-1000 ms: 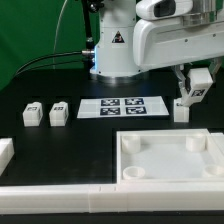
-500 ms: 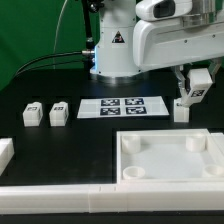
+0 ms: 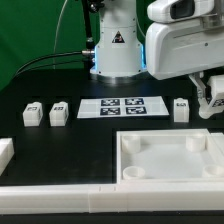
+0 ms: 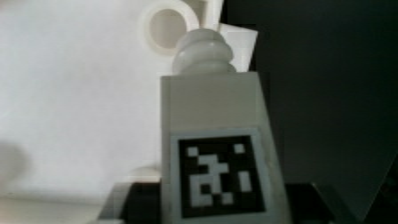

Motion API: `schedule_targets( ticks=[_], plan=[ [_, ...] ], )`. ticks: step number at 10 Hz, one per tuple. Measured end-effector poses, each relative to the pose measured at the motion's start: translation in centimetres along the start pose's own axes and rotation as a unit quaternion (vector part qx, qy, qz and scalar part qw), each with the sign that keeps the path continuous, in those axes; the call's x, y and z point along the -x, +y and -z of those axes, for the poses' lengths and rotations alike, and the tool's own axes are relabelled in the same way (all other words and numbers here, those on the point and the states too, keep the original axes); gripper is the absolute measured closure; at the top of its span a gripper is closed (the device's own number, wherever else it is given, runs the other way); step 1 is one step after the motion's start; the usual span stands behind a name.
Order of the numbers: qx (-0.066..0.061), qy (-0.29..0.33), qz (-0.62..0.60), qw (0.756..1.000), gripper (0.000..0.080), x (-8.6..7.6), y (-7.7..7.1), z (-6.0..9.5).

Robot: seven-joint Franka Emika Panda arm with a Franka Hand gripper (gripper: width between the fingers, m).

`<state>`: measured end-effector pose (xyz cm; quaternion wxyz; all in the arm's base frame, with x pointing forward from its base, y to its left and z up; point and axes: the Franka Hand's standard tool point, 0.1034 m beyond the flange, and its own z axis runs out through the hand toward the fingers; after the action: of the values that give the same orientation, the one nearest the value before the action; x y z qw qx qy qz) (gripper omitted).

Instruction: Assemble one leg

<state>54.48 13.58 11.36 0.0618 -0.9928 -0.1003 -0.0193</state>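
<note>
My gripper [image 3: 212,103] is at the exterior view's right, above the table just behind the white tray [image 3: 165,170], and is shut on a leg [image 3: 214,98]. In the wrist view this leg [image 4: 214,120] is a white block with a black-and-white tag and a rounded peg tip. It sits between my dark fingers [image 4: 139,203] with the tray [image 4: 71,90] and one of its round sockets [image 4: 169,22] beyond the tip. Another leg [image 3: 181,108] stands on the table beside the gripper. Two more legs [image 3: 32,115] [image 3: 58,112] stand at the left.
The marker board [image 3: 122,107] lies flat in the middle, in front of the robot base [image 3: 115,50]. A long white rail [image 3: 60,187] runs along the front edge, with a small white block [image 3: 5,152] at the far left.
My gripper has moved toward the exterior view's right with the leg in it, away from the leg standing on the table. Nothing else has moved.
</note>
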Motion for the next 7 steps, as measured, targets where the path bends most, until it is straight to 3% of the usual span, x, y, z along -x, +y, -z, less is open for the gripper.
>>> schedule_targets(
  ticks=[1, 5, 6, 7],
  plan=[
    [0.002, 0.027, -0.001, 1.000, 0.0506, -0.6, 0.1, 0.1],
    [0.020, 0.228, 0.003, 0.973, 0.0506, -1.4, 0.6, 0.3],
    [0.019, 0.195, 0.011, 0.981, 0.0506, -1.6, 1.0, -0.6],
    [0.020, 0.199, 0.020, 0.980, 0.0506, -3.5, 1.4, -0.1]
  ],
)
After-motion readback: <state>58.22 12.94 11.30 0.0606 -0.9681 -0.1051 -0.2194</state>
